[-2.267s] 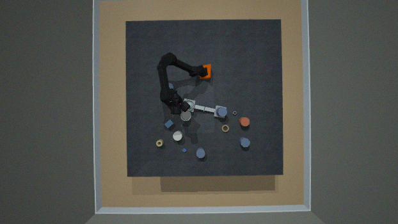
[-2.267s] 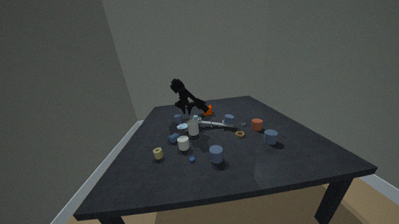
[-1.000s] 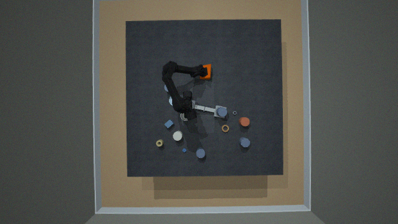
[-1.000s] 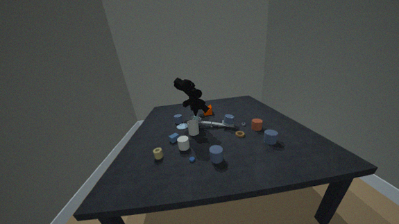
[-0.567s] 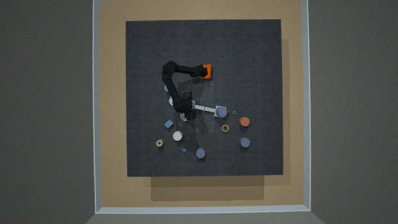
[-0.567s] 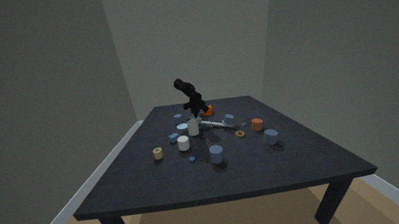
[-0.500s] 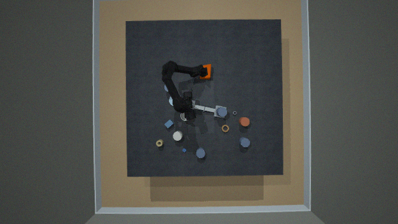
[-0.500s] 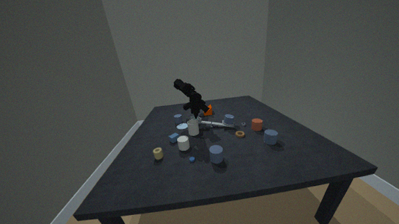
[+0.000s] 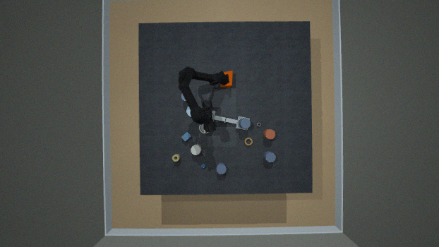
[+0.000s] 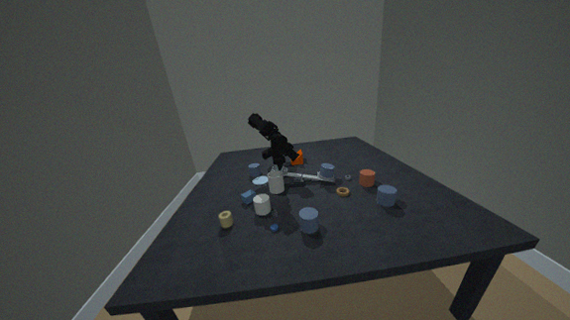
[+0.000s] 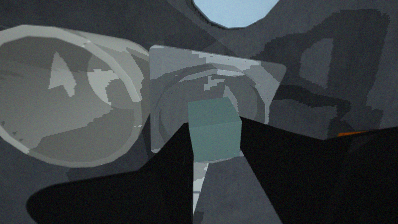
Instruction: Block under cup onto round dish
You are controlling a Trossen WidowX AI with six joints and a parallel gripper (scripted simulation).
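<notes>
My gripper (image 10: pixel 278 166) (image 11: pixel 210 124) is over the left end of the balance (image 9: pixel 231 121) (image 10: pixel 309 177) (image 11: pixel 167 60), its fingers against both sides of a teal block (image 11: pixel 215 112). Whether the block is clear of the pan is unclear; the arm hides it in the top view. That pan has no cup on it. A blue cup (image 9: pixel 244 123) (image 10: pixel 327 170) stands on the right pan. Another blue cup (image 9: pixel 183 97) (image 10: pixel 254 169) stands on the table, partly behind the arm from above. The light-blue round dish (image 9: pixel 188 111) (image 10: pixel 260 180) (image 11: pixel 235 10) shows no cup on it.
A grey open cup (image 9: pixel 202 130) (image 10: pixel 276 182) (image 11: pixel 75 110) stands close beside the left pan. Nearby are a blue box (image 9: pixel 186 136) (image 10: pixel 248 196) and a white cup (image 9: pixel 195 149) (image 10: pixel 261 205). An orange ring (image 9: pixel 248 141) (image 10: pixel 343 191) lies near the right pan. An orange piece (image 9: pixel 229 78) (image 10: pixel 298 159) is at the arm's base.
</notes>
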